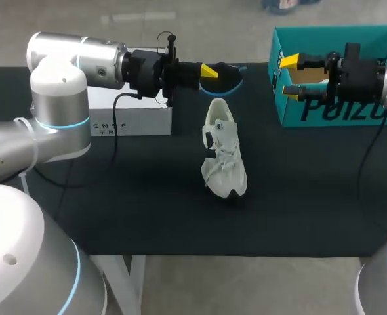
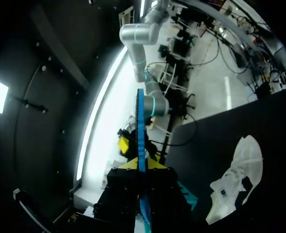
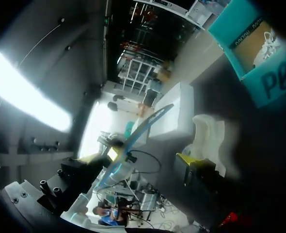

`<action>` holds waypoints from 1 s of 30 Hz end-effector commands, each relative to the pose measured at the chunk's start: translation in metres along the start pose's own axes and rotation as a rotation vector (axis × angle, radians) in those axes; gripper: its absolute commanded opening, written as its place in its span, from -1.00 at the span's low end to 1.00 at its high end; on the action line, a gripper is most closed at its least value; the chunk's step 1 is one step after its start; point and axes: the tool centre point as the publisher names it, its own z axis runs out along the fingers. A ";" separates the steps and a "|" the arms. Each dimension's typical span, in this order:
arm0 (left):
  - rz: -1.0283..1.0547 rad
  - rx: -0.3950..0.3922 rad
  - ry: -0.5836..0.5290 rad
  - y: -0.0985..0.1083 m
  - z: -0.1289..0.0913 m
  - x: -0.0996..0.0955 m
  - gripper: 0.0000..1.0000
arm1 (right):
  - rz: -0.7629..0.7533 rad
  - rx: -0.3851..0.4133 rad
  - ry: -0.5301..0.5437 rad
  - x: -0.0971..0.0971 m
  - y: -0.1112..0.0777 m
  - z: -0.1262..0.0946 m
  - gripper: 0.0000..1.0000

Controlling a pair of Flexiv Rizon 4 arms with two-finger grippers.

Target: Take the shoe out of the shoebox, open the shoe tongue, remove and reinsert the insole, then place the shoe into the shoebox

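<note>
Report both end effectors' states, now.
Left end effector: closed on the blue insole.
Right end effector: open, holding nothing.

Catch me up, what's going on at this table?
The left gripper is shut on the insole, holding it in the air, out of the shoe. The shoe lies on the table near the middle. The right gripper hangs open and empty in front of the shoebox. The insole is not yet back in.
</note>
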 end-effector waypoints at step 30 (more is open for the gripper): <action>-1.358 -0.023 -0.013 0.056 -0.010 -0.041 -1.00 | 0.001 -0.030 -0.050 -0.002 0.004 -0.004 1.00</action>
